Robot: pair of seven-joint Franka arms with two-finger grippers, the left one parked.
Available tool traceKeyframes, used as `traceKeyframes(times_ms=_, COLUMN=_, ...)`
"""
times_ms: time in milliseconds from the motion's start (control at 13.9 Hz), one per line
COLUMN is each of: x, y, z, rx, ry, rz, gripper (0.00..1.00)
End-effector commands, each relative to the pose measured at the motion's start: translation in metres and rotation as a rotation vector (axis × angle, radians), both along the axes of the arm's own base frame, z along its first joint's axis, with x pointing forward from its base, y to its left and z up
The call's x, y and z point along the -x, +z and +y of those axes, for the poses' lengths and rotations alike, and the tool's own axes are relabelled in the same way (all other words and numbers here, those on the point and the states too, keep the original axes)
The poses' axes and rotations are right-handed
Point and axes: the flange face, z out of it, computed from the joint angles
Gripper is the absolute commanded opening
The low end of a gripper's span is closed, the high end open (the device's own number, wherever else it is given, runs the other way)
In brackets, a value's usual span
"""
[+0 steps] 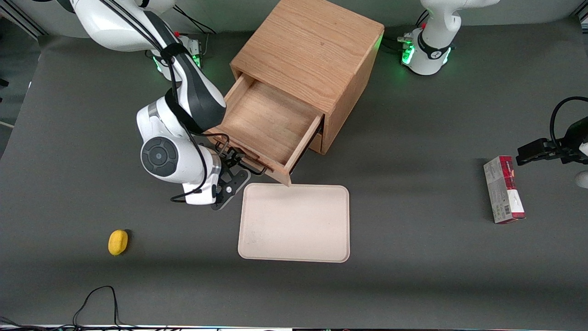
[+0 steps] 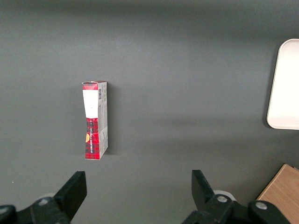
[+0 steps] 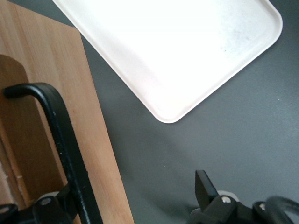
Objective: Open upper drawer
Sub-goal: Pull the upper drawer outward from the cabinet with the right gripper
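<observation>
Oak upper drawer (image 1: 268,126) stands pulled out, black bar handle (image 3: 65,149) between the spread-open gripper (image 1: 234,171) fingers; dark grey table (image 1: 413,257).

Overall light: even, overhead, moderately bright; my front view is sharp.
Shadows: soft, falling from the cabinet (image 1: 317,55) onto the mat nearer the front camera.
Glare: tray (image 3: 187,51) blown out white in my right wrist view.
Focus: my gripper (image 3: 135,205) fingers (image 3: 205,186) and the upper drawer (image 3: 51,116) handle look soft up close.
Coloured light: green LEDs glow beside the cabinet.
</observation>
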Motion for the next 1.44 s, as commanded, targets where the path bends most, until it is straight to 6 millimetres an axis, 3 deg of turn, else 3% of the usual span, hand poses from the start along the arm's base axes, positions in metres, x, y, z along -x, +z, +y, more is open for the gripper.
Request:
traceKeyframes(times_ms=0, x=-0.018, y=0.007, z=-0.008, rx=0.004, ry=0.002, rz=-0.036, gripper=1.0)
traceKeyframes(times_ms=1364, x=-0.055, y=0.03, z=-0.056, rx=0.015, ry=-0.066, rz=-0.104, gripper=1.0)
